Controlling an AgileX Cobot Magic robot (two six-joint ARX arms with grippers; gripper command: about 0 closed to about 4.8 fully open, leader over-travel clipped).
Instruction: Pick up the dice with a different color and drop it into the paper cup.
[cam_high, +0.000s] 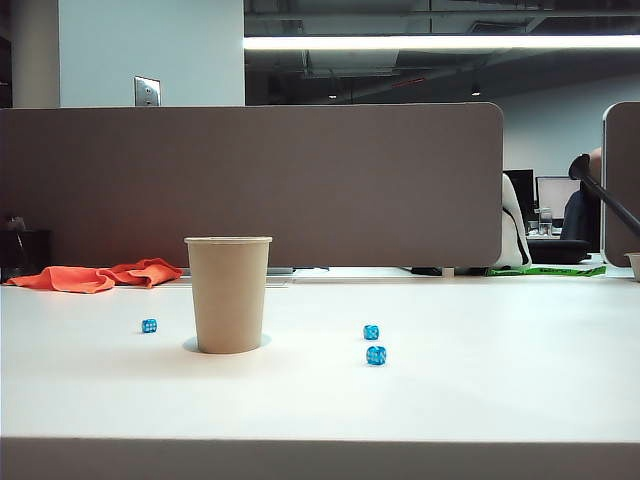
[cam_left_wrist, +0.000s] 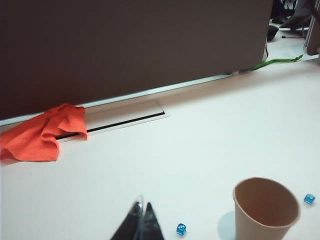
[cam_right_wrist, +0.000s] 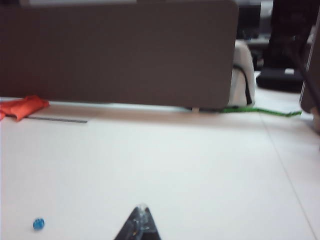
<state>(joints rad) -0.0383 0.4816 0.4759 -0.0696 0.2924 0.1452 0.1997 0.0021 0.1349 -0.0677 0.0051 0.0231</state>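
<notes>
The paper cup (cam_high: 228, 295) stands upright on the white bench (cam_high: 480, 400) with three blue dice (cam_high: 376, 355) scattered around it; the red die is nowhere I can see. The left gripper (cam_left_wrist: 142, 212) hangs above the bench near the cup, fingers clenched on nothing. The right gripper (cam_right_wrist: 141, 214) hovers over bare bench, fingers likewise pressed together.

- Left gripper (cam_left_wrist: 141, 210): only the fingertips show in the left wrist view. They are two dark, slim, tapering blades with a pale, glassy edge, meeting at a point.
- Right gripper (cam_right_wrist: 141, 210): only the tips show in the right wrist view. They form a dark wedge with a bluish, translucent sheen and a small rounded tip.
</notes>
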